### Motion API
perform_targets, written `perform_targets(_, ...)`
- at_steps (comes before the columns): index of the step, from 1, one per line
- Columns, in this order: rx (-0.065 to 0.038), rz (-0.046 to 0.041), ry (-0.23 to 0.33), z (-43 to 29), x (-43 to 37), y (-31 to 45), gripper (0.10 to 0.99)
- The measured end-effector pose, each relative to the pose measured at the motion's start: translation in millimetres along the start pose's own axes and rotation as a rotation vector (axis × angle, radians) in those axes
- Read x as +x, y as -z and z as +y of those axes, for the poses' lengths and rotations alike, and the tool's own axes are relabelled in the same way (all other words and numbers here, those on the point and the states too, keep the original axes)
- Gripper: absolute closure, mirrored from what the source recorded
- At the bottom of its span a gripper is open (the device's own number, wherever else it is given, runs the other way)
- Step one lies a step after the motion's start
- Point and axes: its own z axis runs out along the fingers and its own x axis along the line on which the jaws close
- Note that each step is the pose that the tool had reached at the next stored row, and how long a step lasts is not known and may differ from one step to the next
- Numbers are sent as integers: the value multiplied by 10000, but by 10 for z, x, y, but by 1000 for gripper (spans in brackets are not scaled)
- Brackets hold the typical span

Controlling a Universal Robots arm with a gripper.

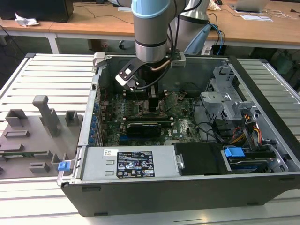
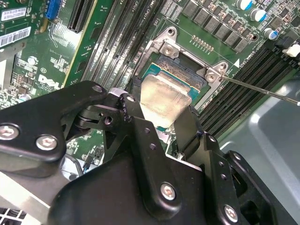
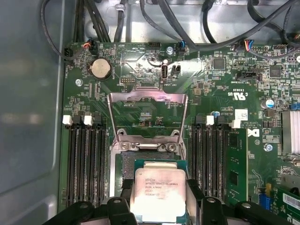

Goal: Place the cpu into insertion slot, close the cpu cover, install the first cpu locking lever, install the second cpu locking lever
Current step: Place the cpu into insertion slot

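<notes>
1. The arm [image 1: 150, 28] is a fat silver-grey tube with a light blue section up top and a black ring band lower down.
2. There's a small white-and-black box [image 1: 127, 75] mounted down at the wrist end, with a thin black cable [image 1: 151, 84] looping by it.
3. The gripper [image 2: 161, 110] is matte black all over, built from chunky angular plates layered on each other.
4. The screws [image 2: 168, 191] are shiny silver with hex-socket heads and dotted across those plates. There are also a few tiny dark ones on the links.
5. Round pivot pins [image 2: 108, 120] sit in the black linkage.
6. The fingers [image 2: 190, 129] are plain black and flat-sided, and look the same in both wrist views.
</notes>
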Motion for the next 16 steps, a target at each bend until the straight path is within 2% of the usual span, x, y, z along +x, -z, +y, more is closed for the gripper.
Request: perform_targets(16,-1,1,0,-4,11,-49,557)
